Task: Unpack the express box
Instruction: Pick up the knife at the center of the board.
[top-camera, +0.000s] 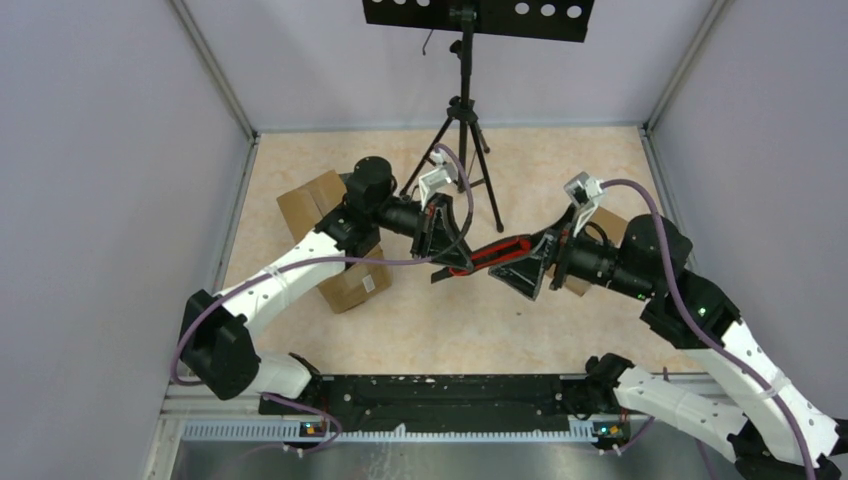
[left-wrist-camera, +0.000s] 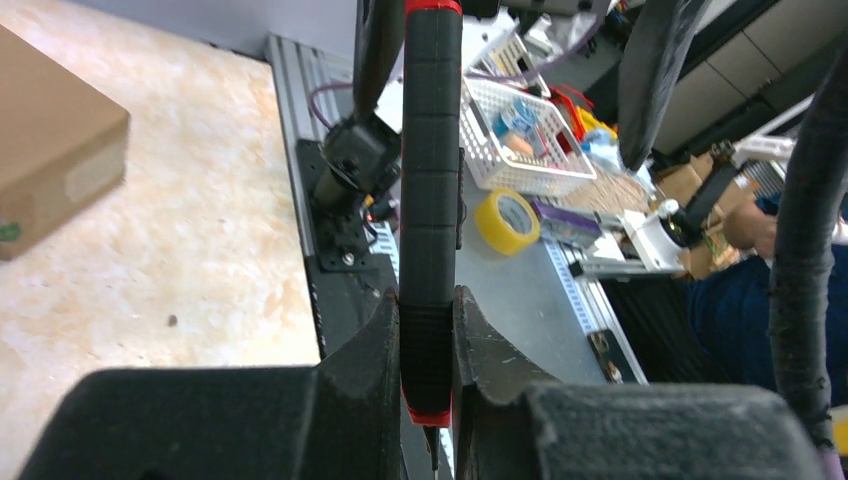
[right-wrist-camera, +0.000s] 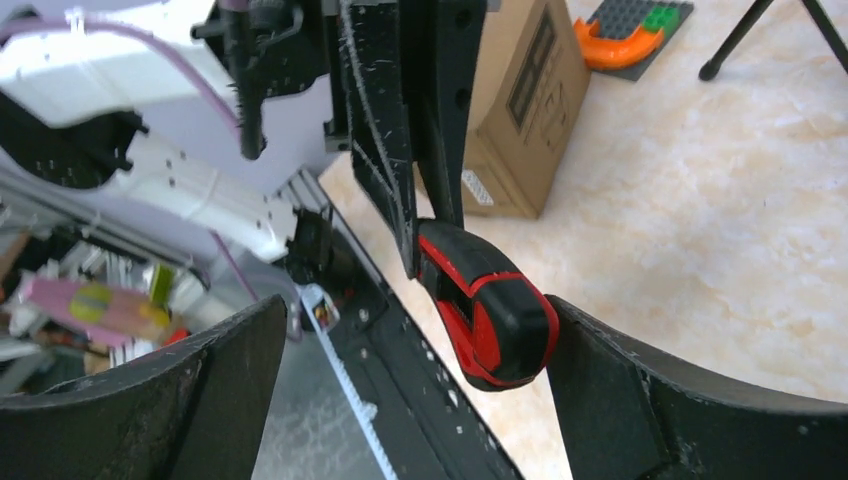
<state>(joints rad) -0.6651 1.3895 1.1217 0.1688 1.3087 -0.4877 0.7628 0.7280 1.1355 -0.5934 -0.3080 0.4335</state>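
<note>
A red and black utility knife (top-camera: 497, 250) hangs in the air between the two arms, above the middle of the table. My left gripper (top-camera: 447, 262) is shut on its blade end; in the left wrist view the jaws (left-wrist-camera: 427, 310) pinch the knife (left-wrist-camera: 430, 150), with a thin blade tip showing below. My right gripper (top-camera: 520, 270) is open around the knife's butt end (right-wrist-camera: 490, 310); its jaws (right-wrist-camera: 415, 315) stand wide, and the right finger is close to the handle. A brown cardboard box (top-camera: 352, 285) sits under the left arm, and also shows in the right wrist view (left-wrist-camera: 50, 150) (right-wrist-camera: 520, 110).
A second brown box (top-camera: 310, 205) lies behind the left arm, and another (top-camera: 610, 225) behind the right arm. A black tripod (top-camera: 462, 130) stands at the back middle. An orange piece on a grey plate (right-wrist-camera: 620, 35) lies on the floor. Grey walls close in both sides.
</note>
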